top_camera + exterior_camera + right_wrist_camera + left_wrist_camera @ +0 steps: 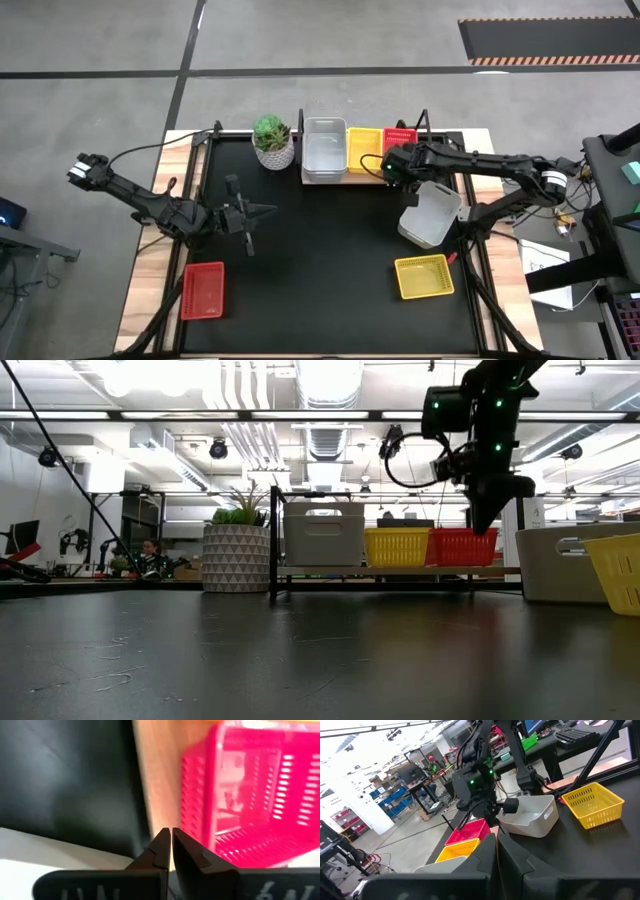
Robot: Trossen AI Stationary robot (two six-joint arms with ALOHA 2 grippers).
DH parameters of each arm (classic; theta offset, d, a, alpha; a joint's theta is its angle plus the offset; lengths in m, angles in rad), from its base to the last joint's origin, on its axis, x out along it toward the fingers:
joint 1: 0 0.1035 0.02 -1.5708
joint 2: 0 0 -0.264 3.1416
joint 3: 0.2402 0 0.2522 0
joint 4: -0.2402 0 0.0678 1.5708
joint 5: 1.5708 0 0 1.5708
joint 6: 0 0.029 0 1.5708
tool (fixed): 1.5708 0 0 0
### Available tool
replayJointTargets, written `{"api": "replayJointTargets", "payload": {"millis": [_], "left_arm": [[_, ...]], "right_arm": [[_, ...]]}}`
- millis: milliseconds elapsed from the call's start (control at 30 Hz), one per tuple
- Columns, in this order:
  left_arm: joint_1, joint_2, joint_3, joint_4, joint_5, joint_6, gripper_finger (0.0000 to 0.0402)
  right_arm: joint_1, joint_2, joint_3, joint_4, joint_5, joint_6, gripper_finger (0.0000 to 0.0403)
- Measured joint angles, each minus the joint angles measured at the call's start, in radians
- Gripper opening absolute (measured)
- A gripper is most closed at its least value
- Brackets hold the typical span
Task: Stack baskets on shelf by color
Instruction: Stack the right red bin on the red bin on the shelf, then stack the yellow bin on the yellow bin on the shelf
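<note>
The shelf stands at the table's far edge. On it sit a white-grey basket, a yellow basket and a red basket in a row. My right gripper is shut and empty. It points steeply down just above the shelf's front edge, beside the red basket. My left gripper waits shut and level over the table's left half. On the mat lie a white-grey basket, a yellow basket and a red basket.
A white pot with a green plant stands just left of the shelf. The shelf's black uprights rise at its ends. The white-grey basket on the mat lies close under my right arm.
</note>
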Motion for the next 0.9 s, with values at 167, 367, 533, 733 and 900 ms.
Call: {"api": "replayJointTargets", "payload": {"millis": [167,367,533,733,900], "left_arm": [[0.0,0.0,-0.001,0.0,0.0,0.017,0.0],[0.0,0.0,-0.002,0.001,0.0,0.017,0.0],[0.0,0.0,-0.003,0.001,-0.001,0.017,0.0],[0.0,0.001,-0.003,0.003,-0.001,0.017,0.0],[0.001,0.012,-0.008,0.024,-0.001,0.015,0.0]], "right_arm": [[-0.032,0.017,0.005,-0.015,0.06,-0.009,0.0011],[-0.049,0.015,0.005,-0.017,0.084,-0.017,0.0011],[-0.046,0.006,0.007,-0.02,0.073,0.004,0.0011],[0.017,-0.006,0.052,-0.054,0.038,0.115,0.0011],[0.152,-0.029,0.076,0.016,-0.06,0.244,0.0011]]}}
